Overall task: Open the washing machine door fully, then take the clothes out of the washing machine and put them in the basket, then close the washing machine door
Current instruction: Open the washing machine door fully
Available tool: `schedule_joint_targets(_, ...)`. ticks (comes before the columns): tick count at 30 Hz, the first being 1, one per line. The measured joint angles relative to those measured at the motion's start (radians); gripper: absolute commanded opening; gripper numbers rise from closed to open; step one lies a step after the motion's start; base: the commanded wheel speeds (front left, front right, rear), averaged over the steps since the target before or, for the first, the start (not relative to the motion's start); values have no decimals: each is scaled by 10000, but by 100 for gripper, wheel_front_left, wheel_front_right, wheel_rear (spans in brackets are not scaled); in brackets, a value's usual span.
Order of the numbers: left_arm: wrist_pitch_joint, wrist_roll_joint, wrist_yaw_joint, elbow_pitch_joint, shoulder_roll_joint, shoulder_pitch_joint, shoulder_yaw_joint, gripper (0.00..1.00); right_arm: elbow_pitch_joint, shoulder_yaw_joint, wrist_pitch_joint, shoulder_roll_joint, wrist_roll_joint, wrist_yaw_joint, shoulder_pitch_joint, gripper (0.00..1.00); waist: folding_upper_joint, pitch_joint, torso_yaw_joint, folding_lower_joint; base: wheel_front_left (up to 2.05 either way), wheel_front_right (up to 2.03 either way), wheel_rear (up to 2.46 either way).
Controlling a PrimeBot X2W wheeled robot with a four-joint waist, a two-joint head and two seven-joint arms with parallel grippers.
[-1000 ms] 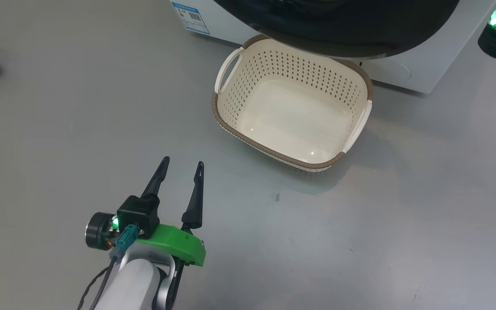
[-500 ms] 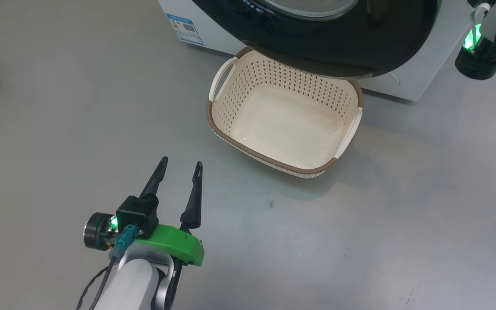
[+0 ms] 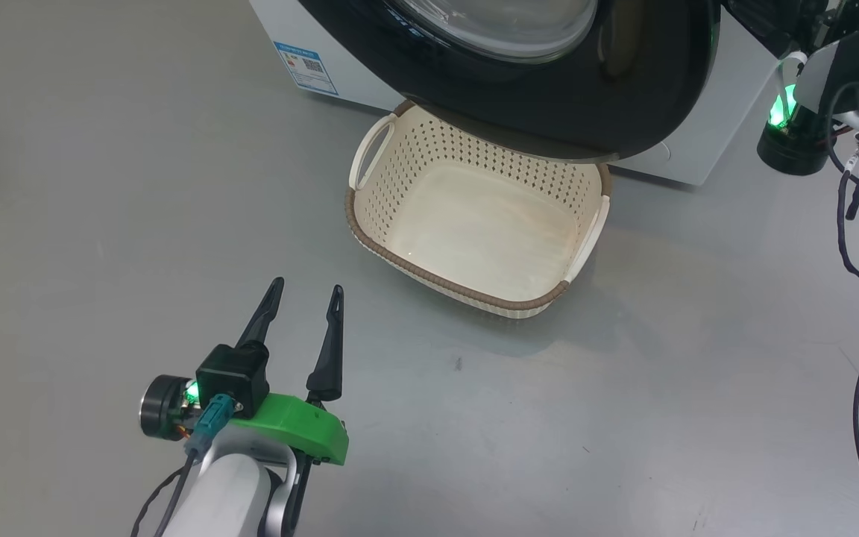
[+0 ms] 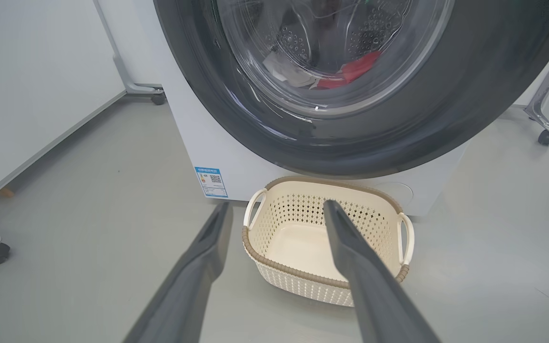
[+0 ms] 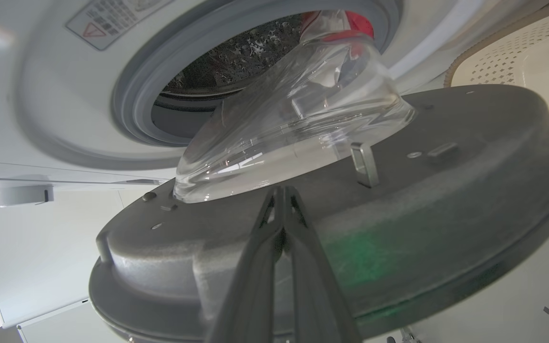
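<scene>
The washing machine door (image 3: 623,89), with its glossy black rim and glass bowl, stands partly swung out over the back of the basket (image 3: 429,277). The cream basket sits on the floor with nothing in it. My left gripper (image 3: 306,287) hovers open high above the floor, short of the basket (image 4: 303,276). Red clothes (image 4: 355,71) and a pale piece (image 4: 284,71) show through the glass. My right gripper (image 5: 281,190) is shut, its tips against the door's grey inner face (image 5: 446,200) below the glass bowl (image 5: 293,124). Behind it are the rubber ring (image 5: 136,95) and the steel drum (image 5: 236,52).
The white washing machine (image 3: 690,142) carries a blue label (image 3: 306,66) at its lower left. My right arm (image 3: 832,74), with loose cables, reaches in at the right edge. Wheeled frame legs (image 4: 543,136) stand beside the washer. Grey floor lies all around.
The head camera has shifted, so more of the door and my right arm now show. The door's rim reaches further over the basket. My left gripper has stayed open in place.
</scene>
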Motion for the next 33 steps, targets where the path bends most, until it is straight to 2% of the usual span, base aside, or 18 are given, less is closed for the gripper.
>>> schedule_joint_targets(20, 0, 115, 0, 42, 0, 20, 58, 100, -84, 353, 692, 349, 0, 6, 687, 0, 0, -283, -126, 0, 0, 0, 0)
schedule_joint_targets(23, 0, 144, 0, 92, 2, 48, 67, 100, -109, 454, 905, 407, 0, 121, 858, 0, 0, -362, -151, 0, 0, 0, 0)
schedule_joint_targets(33, 0, 180, 0, 196, 4, 245, 61, 100, -224, 617, 1264, 702, 65, 182, 1413, 0, 0, -720, -248, 0, 0, 0, 0)
